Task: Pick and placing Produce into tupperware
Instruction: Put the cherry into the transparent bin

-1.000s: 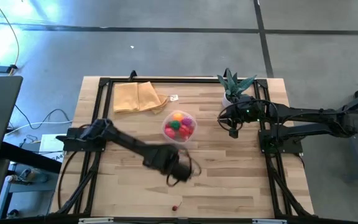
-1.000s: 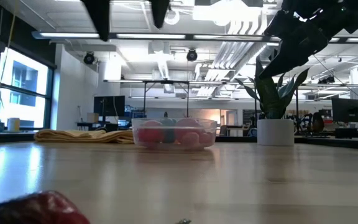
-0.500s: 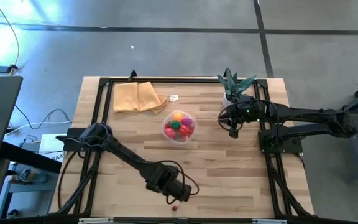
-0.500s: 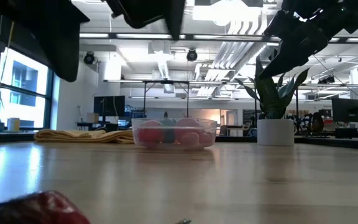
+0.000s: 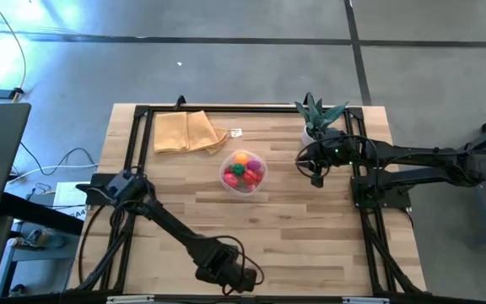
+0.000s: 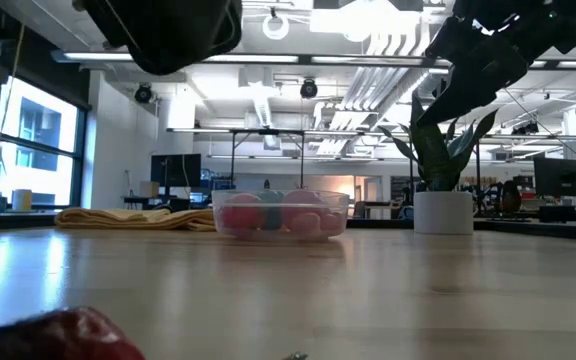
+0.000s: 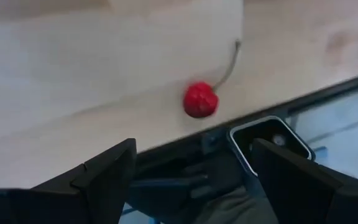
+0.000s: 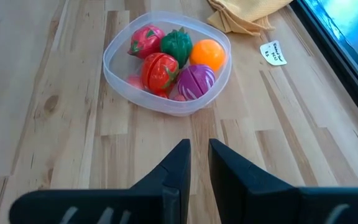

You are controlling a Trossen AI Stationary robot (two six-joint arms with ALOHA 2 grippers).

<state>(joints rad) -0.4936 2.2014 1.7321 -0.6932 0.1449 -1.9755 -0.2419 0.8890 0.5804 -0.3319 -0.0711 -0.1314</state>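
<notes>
1. Since a moment ago, the left gripper [image 5: 236,279] has slid down to the near edge of the table [image 5: 310,245].
2. Its fingers are spread wide apart, with a little red cherry [image 7: 200,99] lying on the wood between them, close to the edge.
3. The round tupperware [image 8: 166,62] sits mid-table and holds red, green, orange and purple produce [image 8: 176,59].
4. The right gripper [image 8: 194,163] waits by the potted plant [image 5: 315,114], fingers almost together.
</notes>
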